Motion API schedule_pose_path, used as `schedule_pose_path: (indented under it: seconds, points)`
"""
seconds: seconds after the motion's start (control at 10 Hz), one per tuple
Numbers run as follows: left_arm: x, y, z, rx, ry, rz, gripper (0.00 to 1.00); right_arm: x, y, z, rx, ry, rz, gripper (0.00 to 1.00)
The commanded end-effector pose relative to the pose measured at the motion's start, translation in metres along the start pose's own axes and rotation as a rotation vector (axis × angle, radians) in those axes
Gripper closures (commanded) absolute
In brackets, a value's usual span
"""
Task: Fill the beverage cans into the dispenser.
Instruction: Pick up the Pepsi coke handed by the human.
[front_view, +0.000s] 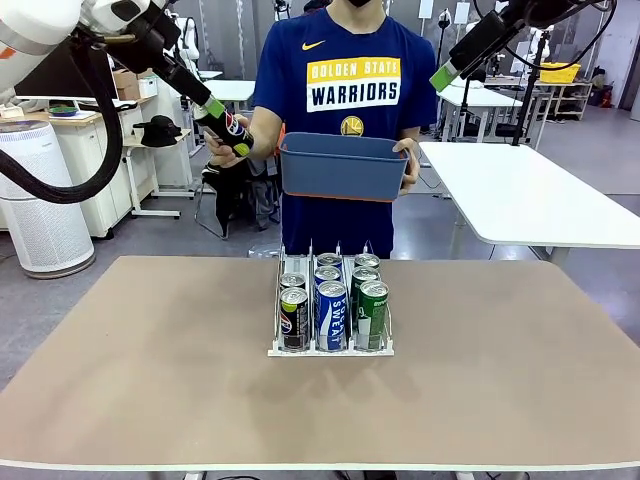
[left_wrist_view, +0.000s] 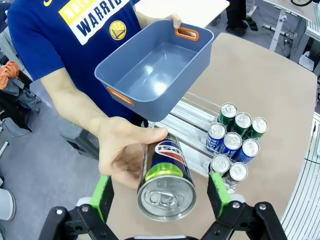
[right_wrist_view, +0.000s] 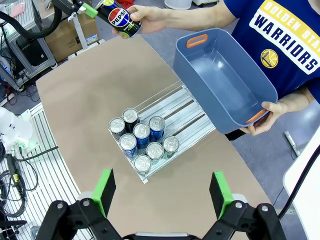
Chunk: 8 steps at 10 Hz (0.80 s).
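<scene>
A person's hand (left_wrist_view: 122, 152) holds a black Pepsi can (left_wrist_view: 166, 182) out between the fingers of my left gripper (left_wrist_view: 160, 194). Its jaws are open, with a green pad on each side of the can and a small gap to each. In the front view this can (front_view: 230, 128) is high at the left, at my left gripper (front_view: 220, 113). The dispenser (front_view: 276, 350) sits mid-table with several black, blue and green cans (front_view: 331, 310) standing in its lanes. My right gripper (right_wrist_view: 162, 192) hangs open and empty high above the dispenser (right_wrist_view: 186, 112), and shows at the front view's top right (front_view: 443, 77).
The person stands at the far side and holds an empty blue-grey bin (front_view: 343, 168) with orange handles in the other hand, above the far table edge. The brown table (front_view: 150, 350) is bare around the dispenser. White tables and furniture stand behind.
</scene>
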<state>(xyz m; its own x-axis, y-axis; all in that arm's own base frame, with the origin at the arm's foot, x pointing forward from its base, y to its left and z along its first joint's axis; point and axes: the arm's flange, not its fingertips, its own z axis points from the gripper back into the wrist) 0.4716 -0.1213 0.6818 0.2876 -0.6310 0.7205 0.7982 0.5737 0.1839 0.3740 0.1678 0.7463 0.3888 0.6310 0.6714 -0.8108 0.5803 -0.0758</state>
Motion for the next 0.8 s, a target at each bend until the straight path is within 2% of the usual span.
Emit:
schedule_pose_path:
  seconds: [0.0, 0.7]
  points:
    - [-0.007, 0.008, -0.011, -0.035, -0.032, -0.015, 0.0, -0.001, 0.001, 0.0, 0.004, 0.002, 0.001, 0.0]
    - [-0.013, 0.016, -0.031, -0.034, -0.014, -0.004, 0.0, -0.001, 0.001, 0.0, 0.004, 0.002, 0.001, 0.0]
